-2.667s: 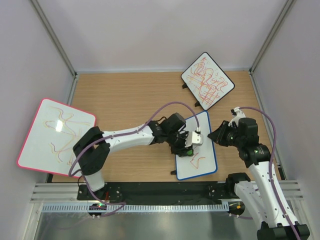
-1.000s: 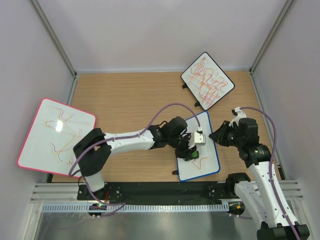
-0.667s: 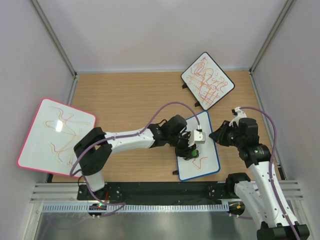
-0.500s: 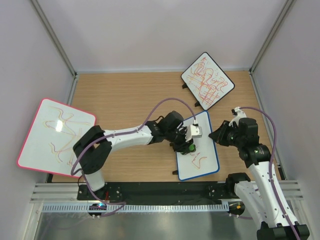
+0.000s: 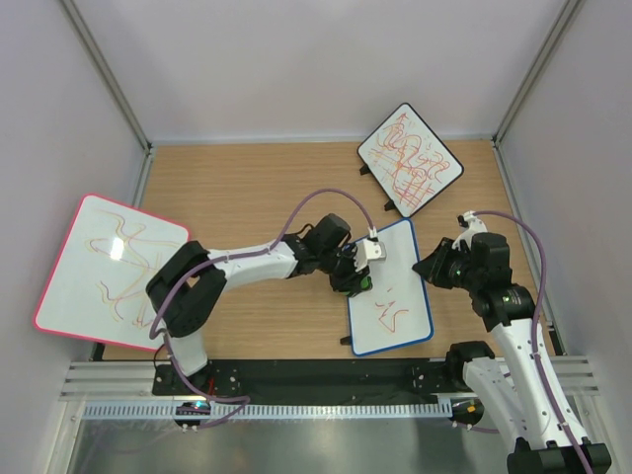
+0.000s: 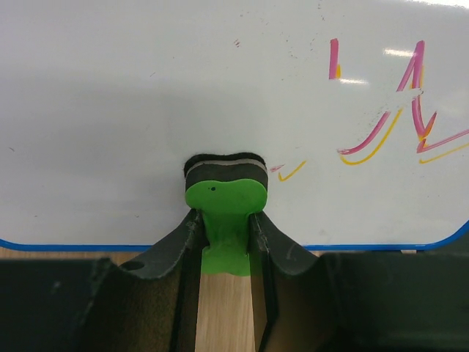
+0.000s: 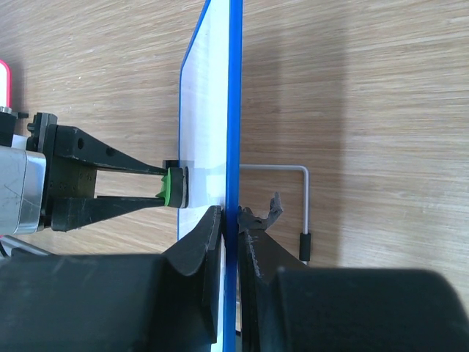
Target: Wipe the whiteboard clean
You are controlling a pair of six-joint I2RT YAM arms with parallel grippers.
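Observation:
The blue-framed whiteboard (image 5: 402,336) stands tilted on the table at centre right, with red scribbles (image 5: 391,312) on its lower half. My left gripper (image 5: 361,280) is shut on a green eraser (image 6: 223,196) and presses its black felt against the board near the left edge (image 6: 223,235). Pink and yellow strokes (image 6: 396,125) lie to the eraser's right. My right gripper (image 5: 427,267) is shut on the board's right edge; in the right wrist view its jaws pinch the blue frame (image 7: 234,110) (image 7: 234,217). The eraser also shows in that view (image 7: 174,187).
A larger pink-framed board (image 5: 109,267) with faint scribbles leans at the left wall. A black-framed board (image 5: 408,158) dense with red-orange scribbles stands at the back right. The blue board's wire foot (image 7: 304,213) rests on the wooden table.
My left gripper has carried the eraser a little up and left on the board, towards its left edge. The right arm has not moved and still holds the board.

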